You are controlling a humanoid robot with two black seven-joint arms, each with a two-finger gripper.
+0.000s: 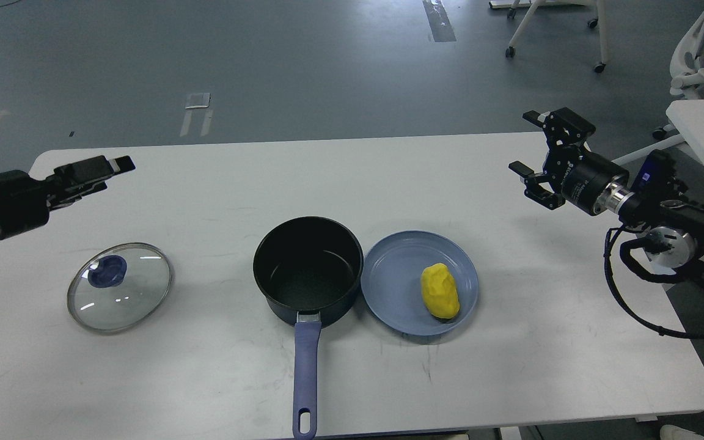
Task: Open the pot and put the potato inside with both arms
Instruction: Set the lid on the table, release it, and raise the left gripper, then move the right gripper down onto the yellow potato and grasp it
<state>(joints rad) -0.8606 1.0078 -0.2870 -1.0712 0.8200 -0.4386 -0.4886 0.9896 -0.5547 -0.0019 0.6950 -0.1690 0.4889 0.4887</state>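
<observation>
here the pot [308, 269] stands uncovered mid-surface [352, 177], its lid [120, 286] laid aside left, the potato [440, 290] on a blue plate [388, 287] touching it, right pincer [535, 153] spread and empty, left pincer [110, 168] empty too.

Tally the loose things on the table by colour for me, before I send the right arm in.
Black with blue handle: 1, the pot
Clear glass with blue knob: 1, the lid
Light blue: 1, the plate
Yellow: 1, the potato
Total: 4
</observation>
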